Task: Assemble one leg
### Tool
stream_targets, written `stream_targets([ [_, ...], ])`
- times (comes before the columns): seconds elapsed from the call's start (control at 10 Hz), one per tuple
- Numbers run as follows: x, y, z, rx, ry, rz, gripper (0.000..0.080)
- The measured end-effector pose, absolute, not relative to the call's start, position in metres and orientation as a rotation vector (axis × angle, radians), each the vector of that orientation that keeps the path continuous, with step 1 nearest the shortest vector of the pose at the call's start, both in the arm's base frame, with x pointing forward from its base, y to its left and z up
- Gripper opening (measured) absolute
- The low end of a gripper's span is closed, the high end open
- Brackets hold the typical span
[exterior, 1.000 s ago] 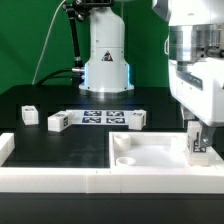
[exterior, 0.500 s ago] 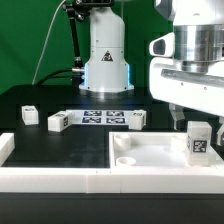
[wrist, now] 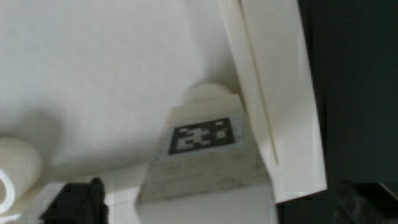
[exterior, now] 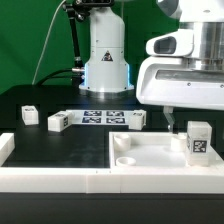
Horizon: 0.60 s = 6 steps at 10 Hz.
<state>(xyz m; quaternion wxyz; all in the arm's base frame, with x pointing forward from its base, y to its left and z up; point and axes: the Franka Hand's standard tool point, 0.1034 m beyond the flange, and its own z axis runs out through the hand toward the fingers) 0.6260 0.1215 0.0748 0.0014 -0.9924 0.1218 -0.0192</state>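
Observation:
The leg (exterior: 199, 141) is a small white upright block with a black-and-white tag facing the camera. It stands on the large white tray-like panel (exterior: 150, 155), near the panel's corner at the exterior view's right. My gripper (exterior: 190, 118) hangs just above the leg, open and not touching it. One dark fingertip (exterior: 170, 119) shows beside the leg. In the wrist view the leg (wrist: 199, 150) with its tag sits below and between my gripper (wrist: 222, 205), next to the panel's raised rim (wrist: 267, 90).
Three more white leg blocks (exterior: 28, 114) (exterior: 57, 122) (exterior: 136, 119) lie on the black table around the marker board (exterior: 100, 117). The robot base (exterior: 106, 60) stands behind. A white wall (exterior: 50, 175) runs along the front.
My gripper has let go of the leg and opened. The leg stays upright on the panel.

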Motion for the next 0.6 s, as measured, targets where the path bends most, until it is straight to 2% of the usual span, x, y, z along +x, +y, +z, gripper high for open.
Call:
stream_targets([
  [0.3, 0.6255, 0.1220, 0.0746, -3.146, 0.120, -0.061, 0.0649],
  [0.5, 0.6255, 0.1220, 0.0745, -3.146, 0.124, -0.061, 0.0397],
  [0.6, 0.6255, 0.1215, 0.0745, -3.146, 0.125, -0.061, 0.0397],
])
